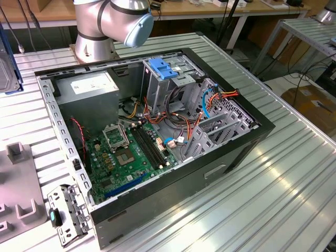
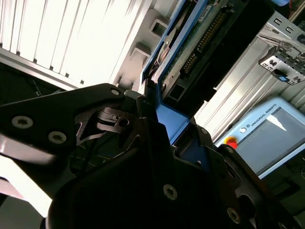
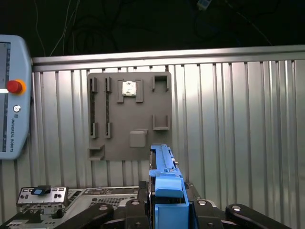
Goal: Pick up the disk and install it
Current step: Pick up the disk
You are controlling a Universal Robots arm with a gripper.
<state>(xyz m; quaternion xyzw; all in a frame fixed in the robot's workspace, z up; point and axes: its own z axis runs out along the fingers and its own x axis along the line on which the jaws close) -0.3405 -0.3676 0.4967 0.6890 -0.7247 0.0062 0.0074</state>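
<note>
Ribbed metal table (image 3: 238,119) | hand (image 3: 167,202) pointing at it | clamped on disk (image 3: 164,174), blue end, edge-on

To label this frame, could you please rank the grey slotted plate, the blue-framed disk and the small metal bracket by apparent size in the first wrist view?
1. Grey slotted plate.
2. Blue-framed disk, though nearness to the camera inflates it.
3. Small metal bracket.
</note>
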